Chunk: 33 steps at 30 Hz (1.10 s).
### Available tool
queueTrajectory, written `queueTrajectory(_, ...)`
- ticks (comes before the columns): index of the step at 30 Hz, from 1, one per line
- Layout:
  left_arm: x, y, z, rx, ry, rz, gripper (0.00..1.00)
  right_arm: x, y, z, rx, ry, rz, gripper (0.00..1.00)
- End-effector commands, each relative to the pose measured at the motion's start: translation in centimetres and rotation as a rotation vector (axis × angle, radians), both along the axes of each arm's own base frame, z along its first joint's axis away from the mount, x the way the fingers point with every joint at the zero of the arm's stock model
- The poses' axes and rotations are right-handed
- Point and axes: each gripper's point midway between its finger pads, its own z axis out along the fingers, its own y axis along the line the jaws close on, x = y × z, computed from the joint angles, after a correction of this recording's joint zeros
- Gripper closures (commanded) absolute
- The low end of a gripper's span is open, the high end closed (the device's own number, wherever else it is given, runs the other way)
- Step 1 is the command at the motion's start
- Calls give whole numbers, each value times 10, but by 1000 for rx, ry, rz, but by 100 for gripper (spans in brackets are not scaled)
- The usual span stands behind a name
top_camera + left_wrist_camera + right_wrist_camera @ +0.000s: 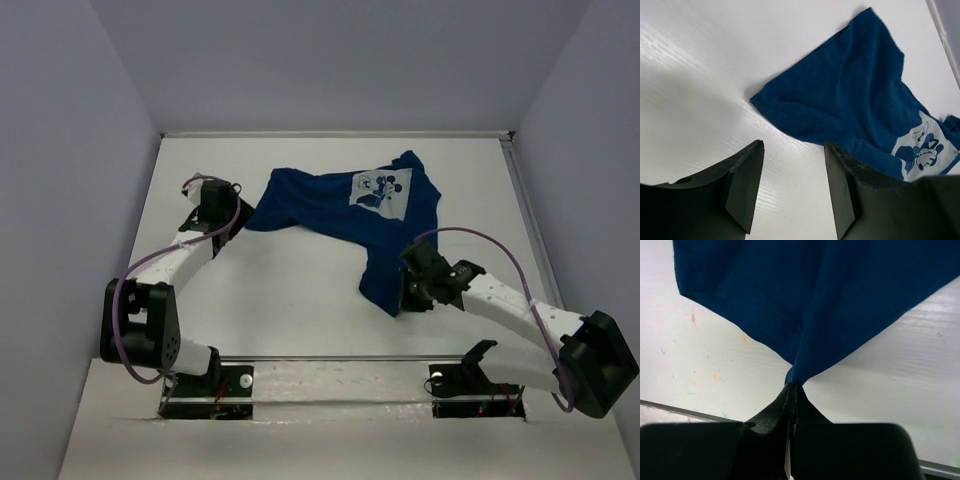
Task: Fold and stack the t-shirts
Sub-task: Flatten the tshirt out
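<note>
Robot lab cell: white table (300, 320) boxed by plain grey walls (330, 60), 2 arms (180, 262) bolted at edge

No writing can be read (the t-shirt (320, 205) bears only a cartoon (381, 190)).

Open end effector (794, 187) near t-shirt (850, 105)

Matt navy cloth t-shirt (330, 210) on a smooth white table (290, 300).
</note>
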Motion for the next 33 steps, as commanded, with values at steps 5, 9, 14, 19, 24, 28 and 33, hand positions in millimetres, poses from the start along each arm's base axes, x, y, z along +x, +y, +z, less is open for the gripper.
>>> queueTrajectory(5,20,-11,-24,-260,14,195,55,7,17,11,63,-47,80,100)
queueTrajectory(9,24,-7,-30,-267,5,236,55,5,15,12,68,-51,77,100)
queueTrajectory(14,30,-6,-43,-246,34,240,55,1,13,11,69,-45,71,100)
queueTrajectory(19,33,-2,-50,-214,60,254,56,1,12,12,64,-45,69,100)
queueTrajectory(24,32,6,-50,-177,76,260,56,0,12,11,68,-45,67,100)
queueTrajectory(28,36,5,-54,-171,79,257,56,1,13,12,70,-49,68,100)
queueTrajectory(33,44,4,-57,-152,99,247,56,0,12,11,67,-46,70,100)
